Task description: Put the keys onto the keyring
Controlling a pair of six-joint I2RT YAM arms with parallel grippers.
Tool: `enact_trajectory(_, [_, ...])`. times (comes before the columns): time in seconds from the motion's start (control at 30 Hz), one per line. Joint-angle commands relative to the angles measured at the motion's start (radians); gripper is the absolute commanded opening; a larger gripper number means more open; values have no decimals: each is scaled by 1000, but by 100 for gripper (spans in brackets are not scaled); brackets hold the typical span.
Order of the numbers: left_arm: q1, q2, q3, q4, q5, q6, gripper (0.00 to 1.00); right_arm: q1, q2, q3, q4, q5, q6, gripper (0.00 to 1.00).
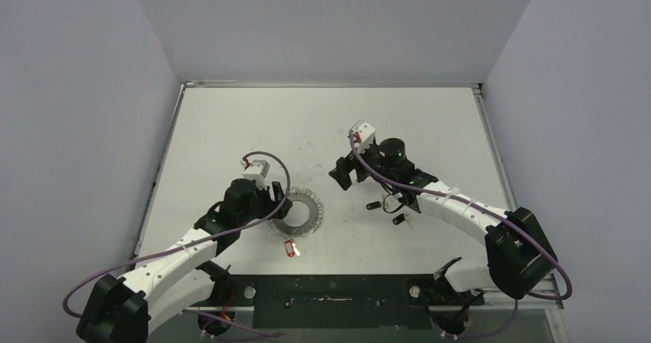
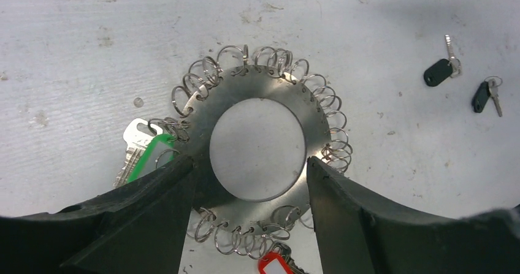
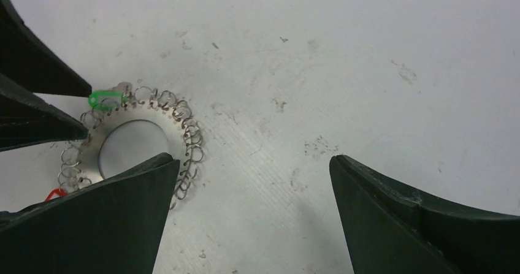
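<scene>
The keyring [image 2: 263, 84] is a flat grey disc edged with small wire rings, lying flat on the table [image 1: 299, 214]. A green tag [image 2: 150, 154] and a red tag [image 2: 273, 265] hang from it. My left gripper [image 2: 248, 162] stands over it with jaws apart, its fingertips [image 2: 178, 182] covering the disc's left and right edges. Two black-headed keys [image 2: 438, 72] [image 2: 481, 96] lie loose on the table to the right [image 1: 374, 205] [image 1: 399, 220]. My right gripper [image 3: 254, 160] is wide open over bare table, right of the keyring [image 3: 160, 122], with nothing between its fingers.
A larger silver key [image 2: 132, 145] lies under the green tag. The right arm's forearm [image 1: 460, 209] passes just beside the two loose keys. Purple cables [image 1: 284, 178] loop off both wrists. The table's raised rim [image 1: 330, 84] runs along the back.
</scene>
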Motion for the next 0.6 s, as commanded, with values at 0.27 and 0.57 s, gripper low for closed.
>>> enact_trajectory(0.27, [82,169,150,-166,-19,-42,68,-260,137,216,-260,-38,432,100])
enact_trajectory(0.57, [179,223,125,-141,99,-102,66,-97,317,195,-199,-86,460,100])
